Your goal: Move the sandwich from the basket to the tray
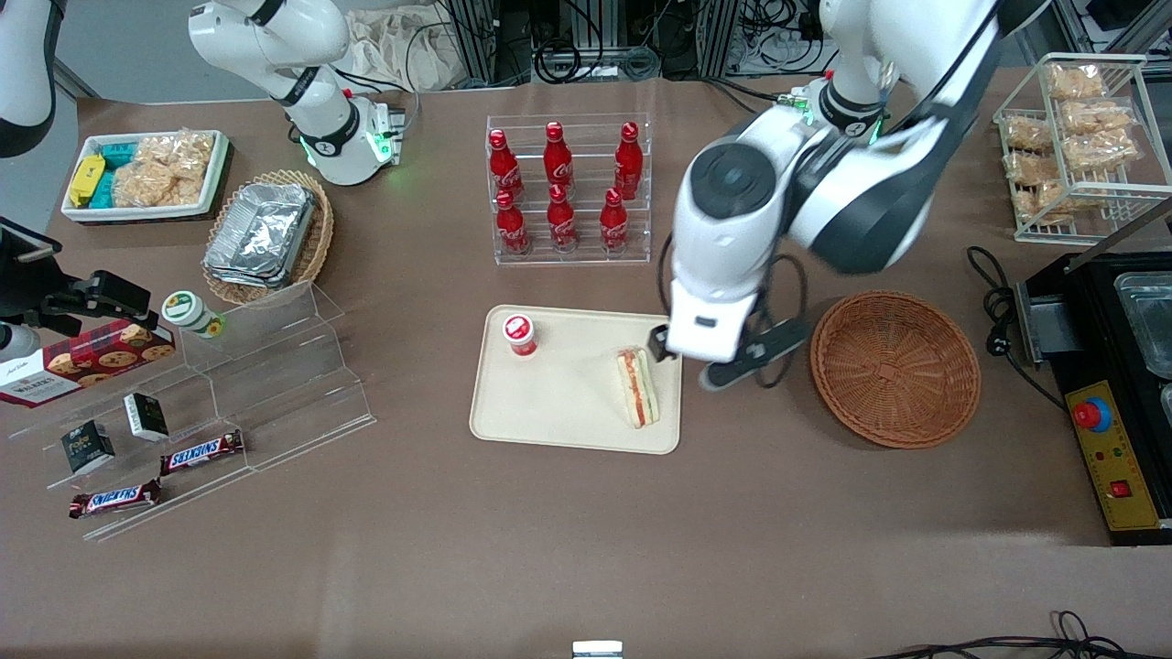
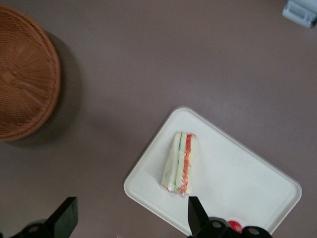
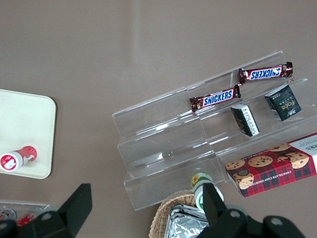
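Note:
The sandwich (image 1: 637,387) (image 2: 181,162) lies on the beige tray (image 1: 558,403) (image 2: 237,173), near the tray edge closest to the basket, with its red and green filling showing. The round reddish-brown basket (image 1: 895,368) (image 2: 22,79) sits beside the tray toward the working arm's end, with nothing in it. My gripper (image 1: 700,359) (image 2: 131,203) hangs open above the tray's edge between sandwich and basket, holding nothing. Both fingertips are well above the sandwich.
A small red-capped cup (image 1: 520,333) (image 2: 234,225) stands on the tray. A rack of red cola bottles (image 1: 568,188) is farther from the front camera. A clear stepped shelf (image 1: 275,384) with snack bars lies toward the parked arm's end. A black appliance (image 1: 1112,394) flanks the basket.

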Available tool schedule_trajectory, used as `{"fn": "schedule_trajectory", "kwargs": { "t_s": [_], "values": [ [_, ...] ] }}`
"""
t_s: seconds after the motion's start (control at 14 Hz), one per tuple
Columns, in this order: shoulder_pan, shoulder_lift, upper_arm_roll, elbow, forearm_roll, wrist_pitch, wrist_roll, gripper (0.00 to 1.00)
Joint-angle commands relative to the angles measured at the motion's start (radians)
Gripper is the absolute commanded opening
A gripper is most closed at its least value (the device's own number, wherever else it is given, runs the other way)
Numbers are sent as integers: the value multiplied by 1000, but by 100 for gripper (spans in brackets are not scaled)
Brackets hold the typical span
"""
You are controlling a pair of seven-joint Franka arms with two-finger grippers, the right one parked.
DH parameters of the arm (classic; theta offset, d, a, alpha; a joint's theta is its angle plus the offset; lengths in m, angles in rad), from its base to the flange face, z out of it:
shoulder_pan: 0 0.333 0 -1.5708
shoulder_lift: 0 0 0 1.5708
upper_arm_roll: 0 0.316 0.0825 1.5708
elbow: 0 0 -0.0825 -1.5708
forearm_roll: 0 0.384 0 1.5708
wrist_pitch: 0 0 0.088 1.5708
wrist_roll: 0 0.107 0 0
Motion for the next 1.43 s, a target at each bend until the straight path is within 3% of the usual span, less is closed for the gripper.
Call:
{"fn": "schedule_trajectory", "kwargs": {
  "t_s": [0.0,0.36,0.57,0.86,1.0,1.36],
  "values": [
    [88,-84,-6,-40,-32,-22,23,100],
    [168,-152,48,-39,-111,-80,300,100],
    [151,-226,236,-42,-243,-118,559,100],
    [95,-331,453,-117,-329,-144,865,100],
    [58,-379,531,-164,-334,-143,952,100],
    [45,-479,628,-275,-334,-138,1136,100]
  ]
}}
